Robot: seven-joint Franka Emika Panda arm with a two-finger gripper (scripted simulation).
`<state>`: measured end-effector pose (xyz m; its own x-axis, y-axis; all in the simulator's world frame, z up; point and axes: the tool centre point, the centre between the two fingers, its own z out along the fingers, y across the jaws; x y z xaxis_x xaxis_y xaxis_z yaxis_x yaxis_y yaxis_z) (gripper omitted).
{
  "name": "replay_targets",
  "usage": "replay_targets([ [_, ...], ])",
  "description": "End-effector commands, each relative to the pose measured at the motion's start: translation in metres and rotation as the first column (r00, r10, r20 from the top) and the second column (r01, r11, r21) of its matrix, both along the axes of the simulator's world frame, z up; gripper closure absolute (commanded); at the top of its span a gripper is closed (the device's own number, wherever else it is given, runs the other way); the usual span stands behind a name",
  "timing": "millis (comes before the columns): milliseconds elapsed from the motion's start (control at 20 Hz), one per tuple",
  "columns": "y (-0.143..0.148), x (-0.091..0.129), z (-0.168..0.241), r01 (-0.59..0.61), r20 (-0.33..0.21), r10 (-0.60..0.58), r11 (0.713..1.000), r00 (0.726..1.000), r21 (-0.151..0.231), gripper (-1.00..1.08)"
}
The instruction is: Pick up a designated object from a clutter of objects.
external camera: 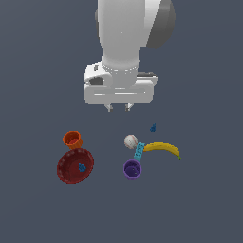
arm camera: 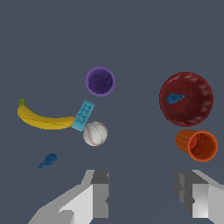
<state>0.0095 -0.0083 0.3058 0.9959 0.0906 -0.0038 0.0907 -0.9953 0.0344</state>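
The designated object, a small orange-red cup (external camera: 72, 139) (arm camera: 197, 145), stands on the floor at the exterior view's left, touching the far edge of a dark red scalloped bowl (external camera: 75, 165) (arm camera: 186, 99). My gripper (external camera: 119, 108) (arm camera: 144, 197) hangs open and empty well above the floor, between the orange-red cup and the rest of the clutter. A tiny blue piece (external camera: 82, 167) (arm camera: 175, 98) lies inside the bowl.
At the exterior view's right lie a purple cup (external camera: 132, 169) (arm camera: 100, 81), a white ball (external camera: 130, 141) (arm camera: 95, 133), a light blue studded brick (external camera: 139, 151) (arm camera: 83, 115), a yellow banana (external camera: 163, 148) (arm camera: 43, 118) and another blue piece (external camera: 153, 127) (arm camera: 47, 161).
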Motion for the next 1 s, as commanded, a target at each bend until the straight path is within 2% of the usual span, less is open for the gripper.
replay_targets([
  [0, -0.008, 0.002, -0.007, -0.035, -0.011, 0.035, 0.999, 0.999, -0.019, -0.20],
  [250, -0.030, 0.009, -0.026, -0.139, -0.049, 0.136, 0.988, 0.990, -0.070, -0.20],
  [500, -0.060, 0.016, -0.053, -0.282, -0.116, 0.269, 0.951, 0.956, -0.125, -0.20],
  [750, -0.091, 0.021, -0.081, -0.433, -0.204, 0.400, 0.887, 0.894, -0.160, -0.20],
  [950, -0.116, 0.024, -0.103, -0.550, -0.282, 0.494, 0.818, 0.822, -0.168, -0.20],
])
